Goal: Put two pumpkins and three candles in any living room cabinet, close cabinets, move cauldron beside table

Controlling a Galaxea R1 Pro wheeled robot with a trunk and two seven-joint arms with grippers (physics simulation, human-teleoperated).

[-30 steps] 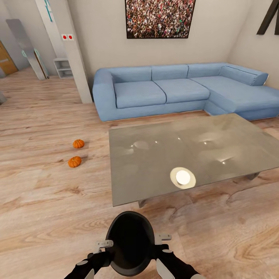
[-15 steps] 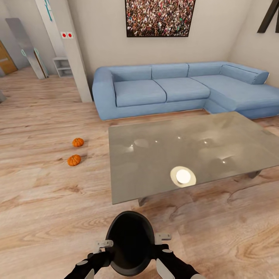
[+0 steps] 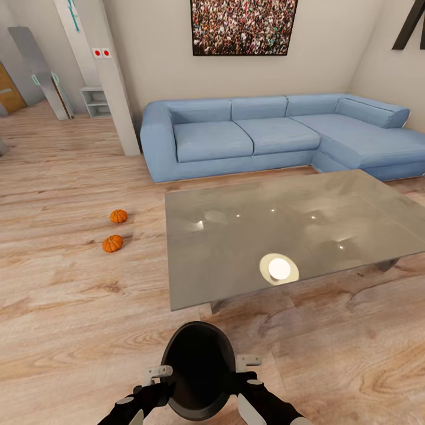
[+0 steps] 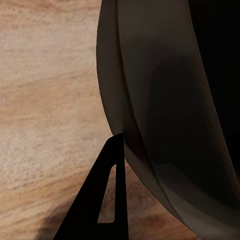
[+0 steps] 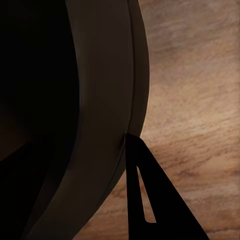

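Cauldron [image 3: 199, 370]: we see it low at the centre of the head view, a black bowl with its mouth facing up, carried between the two arms above the floor [image 3: 71, 307]. Against the picture of a second ago the whole scene has slid slightly up the picture, pumpkins and bench alike, so we log a camera move and not a move of the things; the cauldron and both arms sit at the same spot in the picture.

Left end effector [image 3: 158, 373] presses one side of the rim, right end effector [image 3: 248, 361] the other. Each has one finger outside the wall and the rim between the fingers; both are clamped on the cauldron.

Surface: pale wood-plank floor. A grey glossy bench [image 3: 283, 236] stands ahead, just beyond the cauldron, with the bright round reflection of a lamp near its front edge. Two pumpkins [image 3: 113, 243] lie on the floor off the bench's left side, near each other but apart. Behind stands a blue corner sofa [image 3: 265, 136] below a framed picture [image 3: 243, 27].

Left wrist view adds the cauldron's curved dark wall [image 4: 165, 115] close up with one black finger [image 4: 107, 195] outside it; right wrist view gives the same from the other side [image 5: 100, 100].
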